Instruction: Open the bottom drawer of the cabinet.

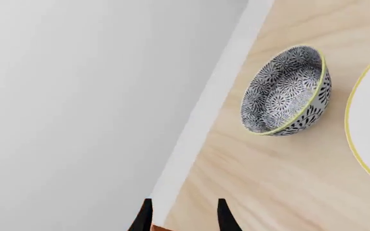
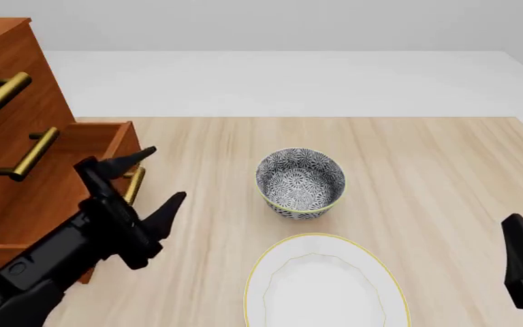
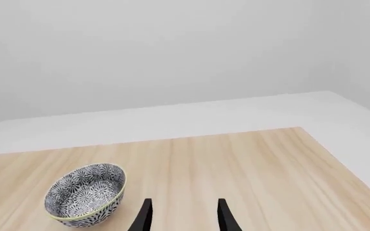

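The reddish-brown cabinet (image 2: 51,102) stands at the table's left with three brass-handled drawers. The bottom drawer (image 2: 98,139) sticks out from the cabinet front. Its brass handle (image 2: 135,184) shows partly behind my left gripper (image 2: 158,178). That gripper is open, with one finger above the handle and one to its right, holding nothing. In the left wrist view the left gripper (image 1: 183,217) is spread, with a sliver of brown wood at the frame edge. My right gripper (image 3: 183,216) is open and empty at the near right of the table (image 2: 519,259).
A patterned black-and-white bowl (image 2: 301,182) sits mid-table, also in the left wrist view (image 1: 286,91) and the right wrist view (image 3: 85,199). A white plate with a yellow rim (image 2: 325,286) lies in front of it near the table's front edge.
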